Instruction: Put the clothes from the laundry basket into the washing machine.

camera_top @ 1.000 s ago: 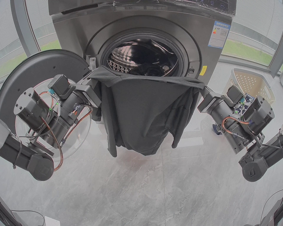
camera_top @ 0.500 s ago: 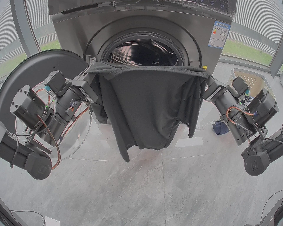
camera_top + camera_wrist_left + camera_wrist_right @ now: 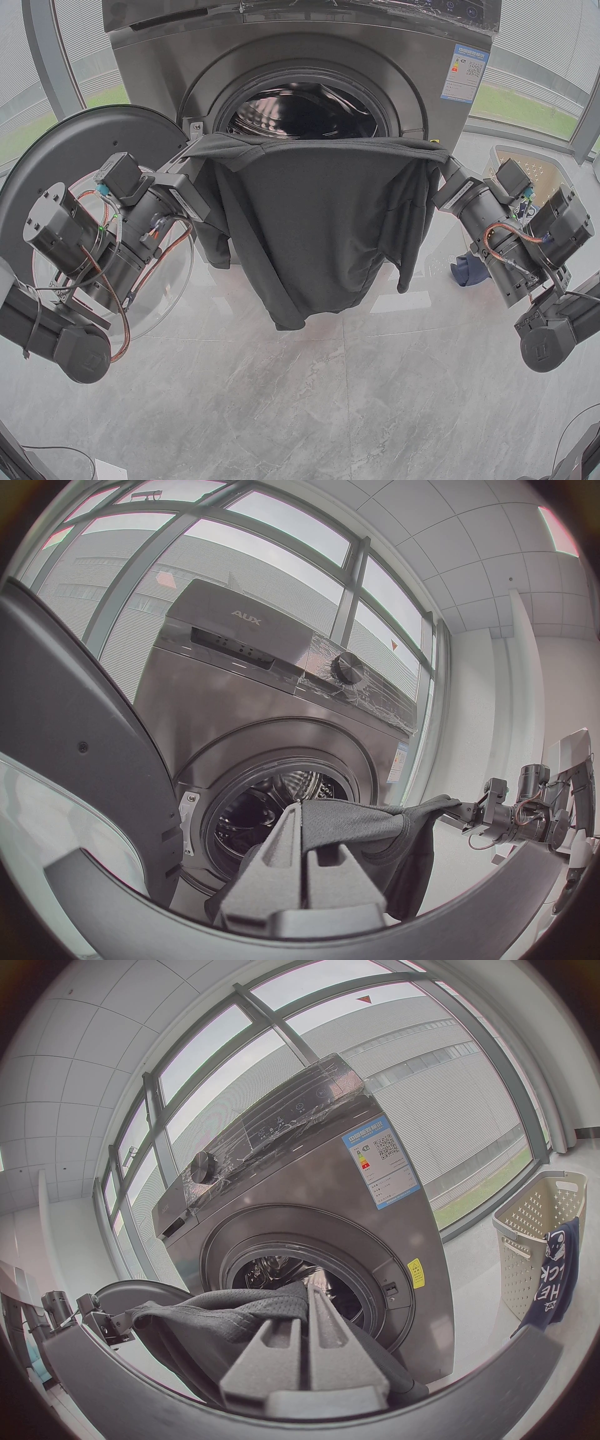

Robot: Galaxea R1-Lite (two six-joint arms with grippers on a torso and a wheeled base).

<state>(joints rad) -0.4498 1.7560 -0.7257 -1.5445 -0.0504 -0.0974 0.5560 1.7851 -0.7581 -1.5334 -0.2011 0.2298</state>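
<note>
A dark grey shirt [image 3: 312, 219] hangs stretched between my two grippers, just in front of the washing machine [image 3: 300, 69] and its open drum [image 3: 303, 112]. My left gripper [image 3: 190, 147] is shut on the shirt's left shoulder, and my right gripper [image 3: 445, 159] is shut on its right shoulder. In the left wrist view the left gripper [image 3: 301, 814] pinches the shirt [image 3: 356, 824] before the drum [image 3: 262, 811]. The right wrist view shows the right gripper [image 3: 307, 1291] clamped on the shirt [image 3: 212, 1322]. The laundry basket [image 3: 550, 169] stands at the right with a blue garment [image 3: 556, 1279] over its rim.
The round washer door [image 3: 81, 150] stands swung open at the left, behind my left arm. A blue piece of clothing [image 3: 467, 270] lies on the grey tiled floor [image 3: 312, 400] beside the basket. Windows run behind the machine.
Both grippers moved only a little with the shirt. The top edge is now at the height of the opening's lower rim, and the hem has swung up.
</note>
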